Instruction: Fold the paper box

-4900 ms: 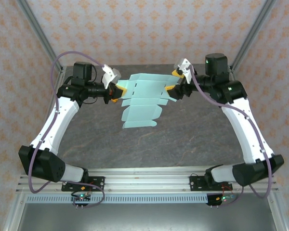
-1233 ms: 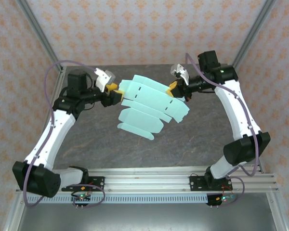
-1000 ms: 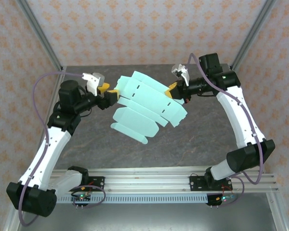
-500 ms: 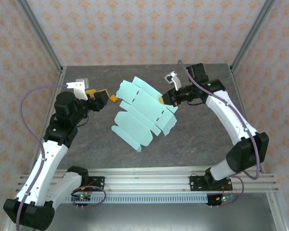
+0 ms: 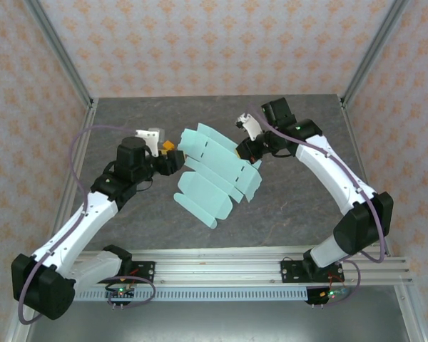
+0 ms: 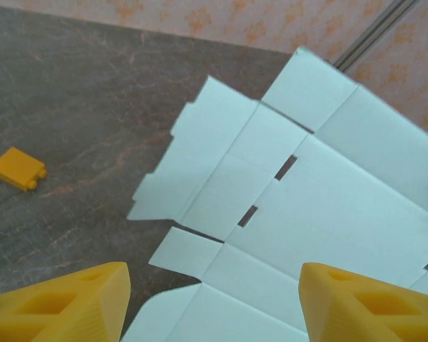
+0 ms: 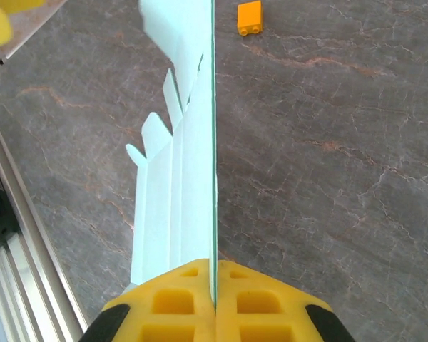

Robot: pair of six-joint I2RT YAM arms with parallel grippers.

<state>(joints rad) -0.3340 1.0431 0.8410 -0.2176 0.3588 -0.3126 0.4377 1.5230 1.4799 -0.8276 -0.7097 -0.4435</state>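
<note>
The paper box [image 5: 214, 171] is a flat mint-green die-cut sheet with flaps and slots, hanging tilted above the table's middle. My right gripper [image 5: 244, 148] is shut on its right edge. In the right wrist view the sheet [image 7: 178, 206] runs edge-on away from the closed yellow fingers [image 7: 175, 303] of that gripper [image 7: 214, 288]. My left gripper [image 5: 175, 158] is open at the sheet's left side. In the left wrist view its gripper [image 6: 214, 306] has its yellow fingers [image 6: 64, 303] spread wide, and the sheet [image 6: 307, 206] lies ahead of and between them, untouched.
A small orange block [image 6: 18, 169] lies on the dark stone table [image 5: 285, 206], left of the sheet; it also sits far ahead in the right wrist view [image 7: 250, 17]. Metal frame posts [image 5: 57, 53] and patterned walls enclose the back and sides. A rail [image 5: 214, 267] runs along the near edge.
The left gripper, off the sheet, swung out to the left and has come back to the sheet's left edge, still open. The right gripper carried the sheet left and nearer.
</note>
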